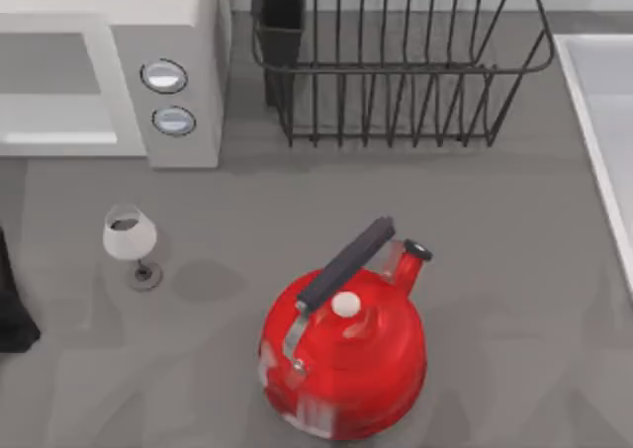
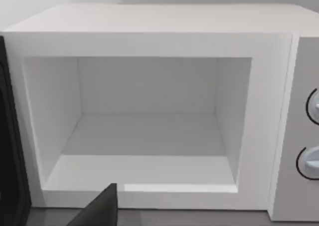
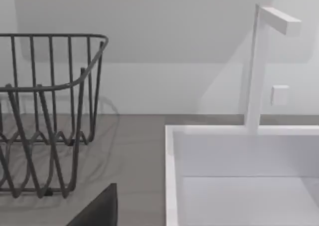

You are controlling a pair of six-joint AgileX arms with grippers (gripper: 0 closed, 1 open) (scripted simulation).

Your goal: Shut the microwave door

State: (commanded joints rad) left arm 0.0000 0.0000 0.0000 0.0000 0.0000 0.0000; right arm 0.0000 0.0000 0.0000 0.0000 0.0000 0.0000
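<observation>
Pale grey-white and boxy, the microwave [image 1: 109,67] sits at the far left of the table in the top view, its two silver dials [image 1: 164,75] on the panel facing forward. Its cavity stands wide open — the left wrist view looks straight into the bare interior [image 2: 144,136]. The microwave door [image 2: 11,151] is swung out on the cavity's far side from the dials; a strip of its black face shows along the edge of that wrist view, and a dark shape [image 1: 12,305] at the left edge of the top view is probably the same panel, though I cannot be sure.

So, as I judge it, nothing of the task is done yet: the door is fully open and no contact with it is visible. What is left is the whole push — getting behind the panel and sweeping it round until it meets the front frame.

My left arm faces the microwave, and my right arm is over by the black wire dish rack [image 3: 47,111] and the white sink [image 3: 239,176] with its tap [image 3: 256,66]. Whether either gripper is spread or closed I cannot tell.

A red kettle [image 1: 344,354] and a wine glass [image 1: 130,236] stand on the grey table [image 1: 514,270], well apart from the door.
</observation>
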